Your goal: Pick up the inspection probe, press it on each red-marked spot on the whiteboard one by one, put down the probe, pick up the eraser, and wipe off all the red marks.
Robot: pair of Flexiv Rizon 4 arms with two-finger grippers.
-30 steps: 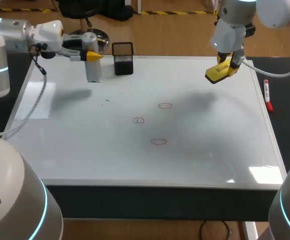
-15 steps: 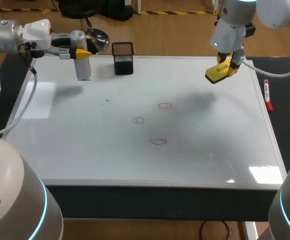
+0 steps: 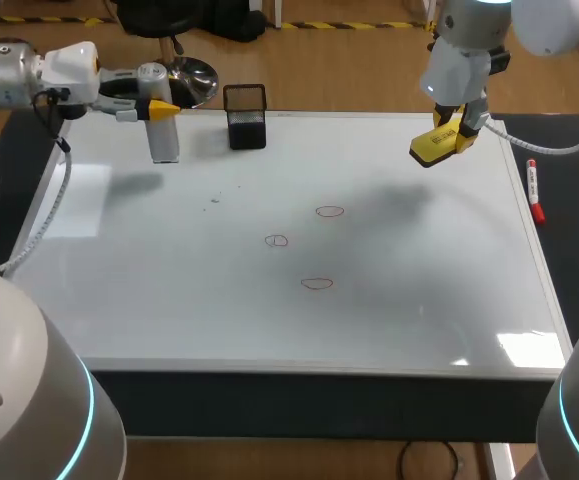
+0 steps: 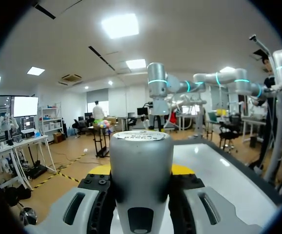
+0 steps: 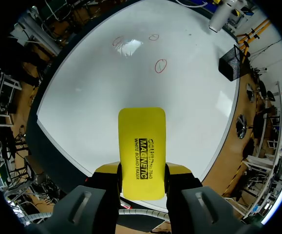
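**Two tools in the air, three marks unwiped**

My left gripper (image 3: 157, 103) is clamped on the probe (image 3: 165, 140), fingers tight on both sides of its grey barrel. It holds the probe upright over the far left corner of the whiteboard (image 3: 169, 310). The shadow sits apart from the probe's base, so I judge it is off the surface. My right gripper (image 3: 459, 125) is closed on the eraser (image 5: 142, 146), gripping it by one end above the far right of the board. The three red marks (image 3: 330, 211), (image 3: 277, 240), (image 3: 317, 283) sit close together mid-board, thin and faint.

What worries me from here:

- **Order.** With both tools in hand, a right-arm sweep before the probe has touched each spot would wipe out the targets. I can't tell from here which marks have been pressed.
- **Arm clash.** The marks are bunched together. If both arms head for them at once, the wrists could meet over the middle.
- **Cup strike.** The mesh cup (image 3: 245, 118) stands just beside the probe, on the side towards the marks. A low swing could knock it over.
- **Probe slip.** The barrel looks smooth and is gripped high. A hard or off-axis press could push it up through the fingers or tilt it off the mark.
- **Eraser pivot.** Because it is held by one end, the eraser could twist under pressure and leave streaks.
- **Marker.** The red pen (image 3: 534, 190) lies beyond the right edge, and a wide return could nudge it.
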